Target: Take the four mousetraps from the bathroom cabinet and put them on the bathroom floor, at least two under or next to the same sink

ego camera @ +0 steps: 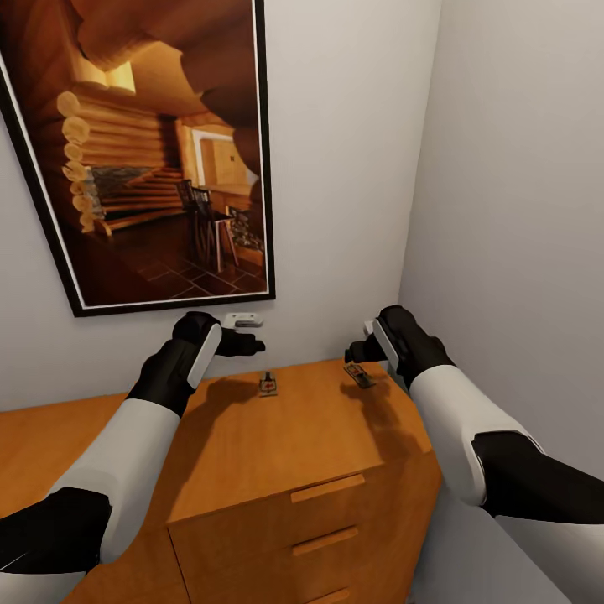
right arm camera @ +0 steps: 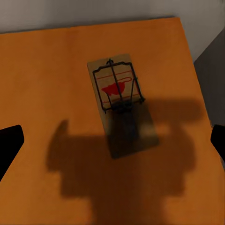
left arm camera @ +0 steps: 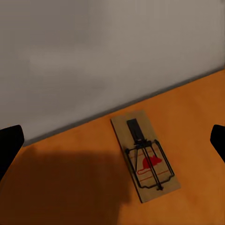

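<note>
Two mousetraps lie on the orange wooden cabinet top (ego camera: 277, 445): small tan boards with black wire and a red mark. One mousetrap (ego camera: 268, 385) (left arm camera: 145, 154) sits near the back wall, just right of and below my left gripper (ego camera: 245, 343). The other mousetrap (ego camera: 359, 375) (right arm camera: 121, 101) lies near the cabinet's right edge, under my right gripper (ego camera: 356, 352). Both grippers hover above the top, open and holding nothing; their dark fingertips (left arm camera: 9, 145) (right arm camera: 9, 143) stand wide apart. The bathroom floor and the sink are out of view.
A large framed picture (ego camera: 143, 151) of a log-cabin room hangs on the wall behind the cabinet. A small white fixture (ego camera: 243, 320) sits on that wall by the left gripper. A grey side wall (ego camera: 520, 210) stands close on the right. Drawer handles (ego camera: 327, 488) face me.
</note>
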Motion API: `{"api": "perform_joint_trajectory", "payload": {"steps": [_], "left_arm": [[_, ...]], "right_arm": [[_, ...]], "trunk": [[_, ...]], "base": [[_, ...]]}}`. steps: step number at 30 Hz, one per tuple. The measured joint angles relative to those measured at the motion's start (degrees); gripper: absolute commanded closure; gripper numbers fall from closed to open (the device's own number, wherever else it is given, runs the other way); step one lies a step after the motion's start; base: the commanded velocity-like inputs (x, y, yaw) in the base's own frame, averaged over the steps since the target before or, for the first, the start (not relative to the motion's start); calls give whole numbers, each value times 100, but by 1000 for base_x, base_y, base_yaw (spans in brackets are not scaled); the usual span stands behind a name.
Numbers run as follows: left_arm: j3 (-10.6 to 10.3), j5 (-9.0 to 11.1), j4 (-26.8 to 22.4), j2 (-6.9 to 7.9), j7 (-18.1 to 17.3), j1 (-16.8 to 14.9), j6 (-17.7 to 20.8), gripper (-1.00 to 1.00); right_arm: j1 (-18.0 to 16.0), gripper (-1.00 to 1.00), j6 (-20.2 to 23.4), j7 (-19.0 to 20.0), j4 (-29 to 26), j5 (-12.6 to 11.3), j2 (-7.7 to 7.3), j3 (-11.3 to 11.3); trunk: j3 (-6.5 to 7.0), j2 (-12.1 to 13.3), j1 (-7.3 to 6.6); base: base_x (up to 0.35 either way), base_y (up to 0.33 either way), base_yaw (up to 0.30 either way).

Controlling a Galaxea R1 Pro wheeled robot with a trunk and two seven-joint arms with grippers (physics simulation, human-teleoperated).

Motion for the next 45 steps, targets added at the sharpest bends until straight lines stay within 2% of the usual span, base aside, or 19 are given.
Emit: {"api": "perform_joint_trajectory", "payload": {"steps": [13,23,37,45], "left_arm": [[-7,1,1,-4,0,0,0,-100],[1,-4,4,2,0,0,0,-100],[1,5,20,-8,-6,0,0,-100],[-8,14,304,-33,-2,0,0,-100]], "right_arm": [[0,-100,0,0,34,-6,-12,-6],[0,-100,0,7,50,-11,-116,-14],[0,-100,0,6,68,-21,-140,-1],[0,-100,0,8,78,-29,-127,12]], "trunk": [[0,0,0],[0,0,-1],[0,0,0],[0,0,0]], "base": [[19,0,0],[163,0,0],[27,0,0],[2,0,0]]}}
